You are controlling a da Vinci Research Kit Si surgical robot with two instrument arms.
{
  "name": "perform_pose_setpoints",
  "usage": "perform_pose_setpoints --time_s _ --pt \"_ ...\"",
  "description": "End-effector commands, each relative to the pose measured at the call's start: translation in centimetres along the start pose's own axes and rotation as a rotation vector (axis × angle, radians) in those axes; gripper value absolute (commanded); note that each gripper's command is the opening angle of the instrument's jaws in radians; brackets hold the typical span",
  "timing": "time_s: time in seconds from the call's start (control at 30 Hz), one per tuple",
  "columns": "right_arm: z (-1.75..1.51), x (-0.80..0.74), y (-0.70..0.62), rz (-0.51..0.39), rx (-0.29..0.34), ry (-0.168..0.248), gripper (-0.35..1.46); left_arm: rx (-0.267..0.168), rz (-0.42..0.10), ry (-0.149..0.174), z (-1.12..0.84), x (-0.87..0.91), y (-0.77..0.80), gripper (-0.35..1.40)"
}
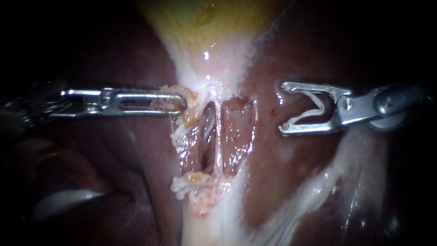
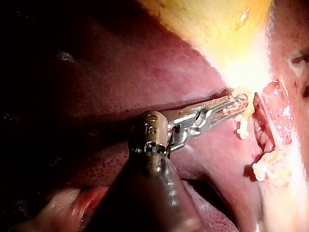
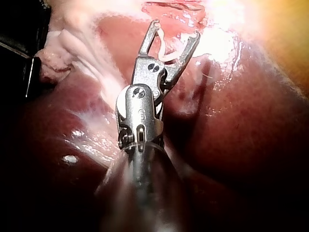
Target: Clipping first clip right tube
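Clearly soft work. Right tube (image 1: 217, 136): a thin, pale, wet strand standing upright in the opened window below the gallbladder (image 1: 205, 23), with a bare gap on either side and liver (image 1: 282, 182) all around. Probably limp, slippery and easy to tear or kink. Best not gripped at all but straddled, one jaw into each gap, across the bare middle stretch and clear of the frayed ends above and below. Worth steering off what look like two toothed white clips (image 1: 180, 134) just left of the window, one high, one low.

Right instrument (image 1: 283, 108): in from the right, near level, aimed straight at the window but well short of it, over bare liver. Tool spread wide, a loaded clip (image 1: 304, 118) seated as an open V against both jaws, nothing between its legs. Same pose in the right wrist view, tips pointed toward the glistening window.

Left instrument (image 1: 182, 102): in from the left, also near level. Tool closed narrow on a tan fringe of tissue (image 1: 192, 96) at the window's upper left edge, just under the gallbladder's neck, seemingly pulling that edge aside to expose the strand.

Next, as a judgement: a slow straight advance, closing only with both tips seen past the tube.
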Motion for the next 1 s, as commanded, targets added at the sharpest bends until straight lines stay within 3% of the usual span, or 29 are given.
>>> perform_pose_setpoints --time_s 0.03,0.2,0.37,0.53,0.73,1.0 --pt "0.0 0.0 0.0 0.0 0.0 0.0 0.5 -0.001 0.0 0.0 -0.01 0.0 -0.01 -0.35" --pt "0.0 0.0 0.0 0.0 -0.001 0.003 0.5 0.005 -0.005 0.004 -0.12 -0.08 -0.05 -0.35" --pt "0.01 0.01 -0.01 0.0 0.001 0.004 0.5 0.006 -0.012 0.011 -0.38 -0.17 -0.13 -0.35" --pt "0.01 0.01 -0.01 0.0 0.001 0.004 0.5 0.0 -0.02 -0.008 -0.61 -0.28 -0.21 -0.35" --pt "0.06 0.02 -0.05 -0.001 0.012 0.011 0.5 -0.004 -0.021 -0.012 -0.65 -0.3 -0.23 -0.35" --pt "0.42 -0.02 -0.27 0.186 0.056 0.042 0.49 -0.007 -0.022 -0.017 -0.64 -0.3 -0.29 -0.35"
